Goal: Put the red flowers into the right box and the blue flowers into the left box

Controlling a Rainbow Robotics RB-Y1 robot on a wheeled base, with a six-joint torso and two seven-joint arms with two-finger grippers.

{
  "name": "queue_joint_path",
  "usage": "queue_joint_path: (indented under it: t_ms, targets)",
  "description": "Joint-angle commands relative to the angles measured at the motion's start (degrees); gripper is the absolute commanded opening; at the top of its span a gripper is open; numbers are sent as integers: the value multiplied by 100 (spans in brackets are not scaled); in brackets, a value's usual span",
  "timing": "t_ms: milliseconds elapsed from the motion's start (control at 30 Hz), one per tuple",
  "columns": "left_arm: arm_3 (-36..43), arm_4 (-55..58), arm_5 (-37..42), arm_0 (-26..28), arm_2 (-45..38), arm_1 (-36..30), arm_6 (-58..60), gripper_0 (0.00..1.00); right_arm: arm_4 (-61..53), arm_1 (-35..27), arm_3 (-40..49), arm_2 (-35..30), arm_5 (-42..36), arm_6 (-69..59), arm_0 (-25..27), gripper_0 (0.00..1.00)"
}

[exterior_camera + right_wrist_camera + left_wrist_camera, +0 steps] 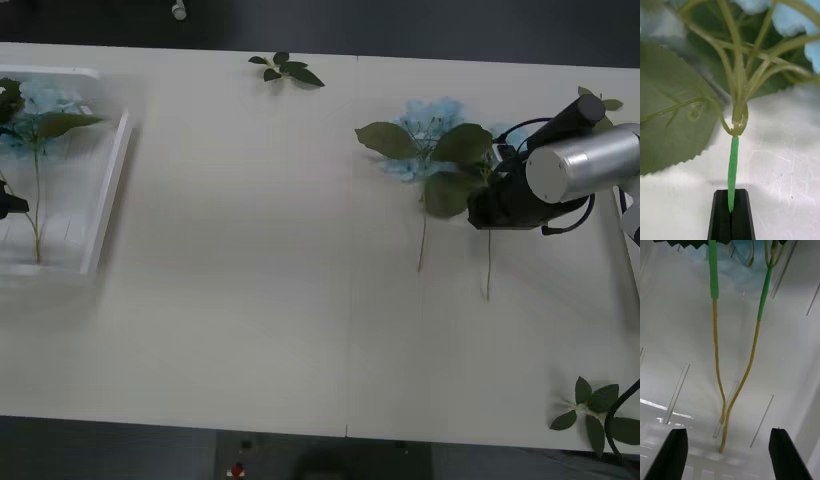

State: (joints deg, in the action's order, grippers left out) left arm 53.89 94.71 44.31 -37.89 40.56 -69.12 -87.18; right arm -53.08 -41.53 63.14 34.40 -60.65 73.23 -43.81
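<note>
Right tool (731,213) clamps a blue flower's stem (732,168); left tool (728,453) gapes wide, empty.

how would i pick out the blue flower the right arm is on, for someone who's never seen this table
Start at the right gripper over the table's right half, where two blue flowers lie side by side. It is the one nearer the arm, whose stem runs under the wrist. Its green stem sits pinched between the shut black jaws; its neighbour's stem lies free.
</note>
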Motion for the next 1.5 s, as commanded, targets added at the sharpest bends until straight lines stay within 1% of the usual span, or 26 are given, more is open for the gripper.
queue_joint_path:
  t_ms: [33, 167, 233, 267, 300, 367, 533, 567, 667, 733, 767, 833, 900, 1000, 1033, 1100, 1133, 1267, 1333, 1367, 1400, 1433, 1467, 1500]
  targets:
    - [-45, -22, -19, -149, -75, -84, 158, 91, -62, -224, 67, 32, -378, -19, -383, 0]
    - [-28, -22, 254, -201, -136, -198, -9, 91, -238, -488, 252, -38, -721, 25, -523, 0]
    - [-19, 57, 684, -219, -382, -313, -396, 92, -607, -795, 445, -170, -1169, 60, -734, 0]
    - [-28, 136, 983, -228, -584, -357, -633, 91, -836, -989, 568, -267, -1503, 77, -910, 0]
    - [-45, 171, 1142, -219, -681, -374, -765, 92, -950, -1094, 621, -319, -1679, 86, -1007, 0]
    - [-89, 276, 1713, -219, -1085, -400, -1257, 91, -1469, -1533, 805, -583, -2320, 139, -1385, 0]
    - [-98, 487, 2565, -219, -1947, -269, -2567, 91, -2673, -2535, 1280, -1023, -3393, 262, -2053, 0]
    - [-98, 567, 2653, -219, -2043, -233, -2760, 91, -2796, -2632, 1342, -1084, -3533, 271, -2105, 0]
    - [-107, 1217, 3066, -201, -2465, 39, -3780, 92, -3569, -3072, 1728, -1743, -4280, 719, -2141, 0]
    - [-116, 1788, 3242, -184, -2535, 206, -4228, 92, -4132, -3239, 1807, -2183, -4570, 1325, -2017, 0]
    - [-116, 2228, 3339, -184, -2535, 303, -4527, 91, -4606, -3318, 1790, -2473, -4544, 1694, -1850, 0]
    - [-116, 2887, 3506, -184, -2535, 522, -4984, 91, -5670, -3520, 1684, -2851, -4060, 2090, -1376, 0]
    - [-107, 3317, 3620, -192, -2535, 725, -5327, 91, -6637, -3731, 1676, -2921, -3480, 2468, -919, 0]
    - [-63, 3994, 3761, -184, -2544, 1208, -5951, 92, -7849, -3933, 1887, -2921, -2575, 3452, -233, 0]
    - [-45, 4082, 3778, -184, -2535, 1296, -6047, 91, -8025, -3942, 1974, -2921, -2391, 3558, -110, 0]
    - [86, 4293, 3822, -192, -2535, 1586, -6311, 92, -8482, -3959, 2423, -2921, -1547, 3971, 312, 0]
    - [130, 4337, 3822, -192, -2535, 1665, -6372, 92, -8517, -3959, 2572, -2921, -1310, 4067, 417, 0]
    - [394, 4539, 3840, -184, -2579, 2201, -6504, 91, -8377, -3863, 3838, -2789, 519, 4525, 1226, 0]
    - [499, 4530, 3840, -192, -2632, 2456, -6539, 91, -8192, -3748, 4462, -2517, 1573, 4551, 1481, 0]
    - [561, 4530, 3822, -192, -2667, 2632, -6548, 92, -7981, -3660, 4848, -2235, 2320, 4560, 1560, 0]
    - [596, 4522, 3805, -184, -2694, 2772, -6566, 92, -7805, -3599, 5112, -1963, 2900, 4542, 1568, 0]
    - [658, 4486, 3752, -192, -2702, 2939, -6575, 91, -7612, -3502, 5367, -1532, 3577, 4525, 1489, 0]
    - [746, 4425, 3673, -192, -2702, 3089, -6592, 91, -7454, -3432, 5516, -1067, 4078, 4525, 1331, 0]
    - [816, 4346, 3585, -184, -2702, 3194, -6601, 91, -7340, -3370, 5560, -653, 4377, 4525, 1138, 0]
